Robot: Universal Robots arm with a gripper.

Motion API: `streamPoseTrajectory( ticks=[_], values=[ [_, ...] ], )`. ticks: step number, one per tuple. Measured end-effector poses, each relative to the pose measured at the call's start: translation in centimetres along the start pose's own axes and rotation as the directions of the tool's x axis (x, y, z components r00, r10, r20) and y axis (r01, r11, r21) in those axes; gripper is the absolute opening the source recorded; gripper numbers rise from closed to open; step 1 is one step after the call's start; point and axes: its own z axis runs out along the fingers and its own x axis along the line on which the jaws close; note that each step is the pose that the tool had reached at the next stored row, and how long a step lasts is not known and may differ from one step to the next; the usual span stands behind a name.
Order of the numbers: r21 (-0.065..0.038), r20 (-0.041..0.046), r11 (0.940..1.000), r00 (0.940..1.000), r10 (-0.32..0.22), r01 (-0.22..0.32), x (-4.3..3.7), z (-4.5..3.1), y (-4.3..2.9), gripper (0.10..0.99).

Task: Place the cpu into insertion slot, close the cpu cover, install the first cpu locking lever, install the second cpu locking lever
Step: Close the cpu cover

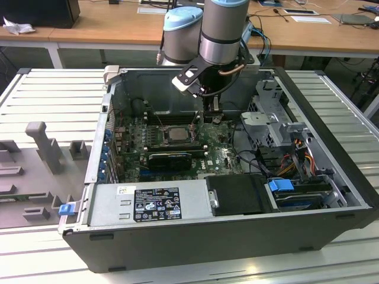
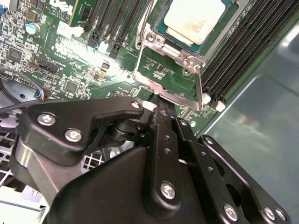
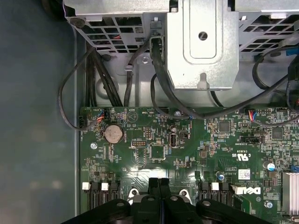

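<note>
The claw (image 2: 156, 105) is clenched. In both wrist views its two black fingers (image 3: 154, 184) press together, and nothing can be seen between them. It reaches down into an open computer case (image 1: 237, 248) that lies on its side on the ribbed grey worktop (image 1: 35, 248).

The cpu (image 2: 194, 18) sits in its socket just beyond the claw's fingertips, its pale metal top facing up. The cpu cover (image 2: 170, 46) stands open at the socket's near side, so the chip lies uncovered. The tips of the claw are right at the cover's near edge, where a silvery tongue sticks out toward them; whether they touch it I cannot tell. A thin metal lever (image 2: 200, 84) runs along one side of the socket, ending beside the claw's tips. Whether it is latched is unclear.

Dark memory slots (image 2: 243, 56) flank the socket, to the side of the claw. The green motherboard (image 3: 187, 154) spreads out under the claw. A round coin battery (image 3: 113, 134) lies farther off on the board. A grey metal drive cage (image 3: 201, 42) with black cables (image 3: 70, 107) stands beyond that.

In the exterior view the cpu (image 1: 176, 134) lies just beside the claw (image 1: 208, 113).
</note>
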Motion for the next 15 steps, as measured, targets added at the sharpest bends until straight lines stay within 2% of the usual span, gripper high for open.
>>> streamPoseTrajectory(
  ticks=[10, 15],
  values=[
    [0.000, 0.0000, 1.0000, 1.0000, 0.000, 0.000, -0.01, -0.01, -0.74, 0.106],
    [0.000, 0.0001, 1.0000, 1.0000, 0.000, 0.000, -0.01, -0.03, -1.87, 0.106]
  ],
)
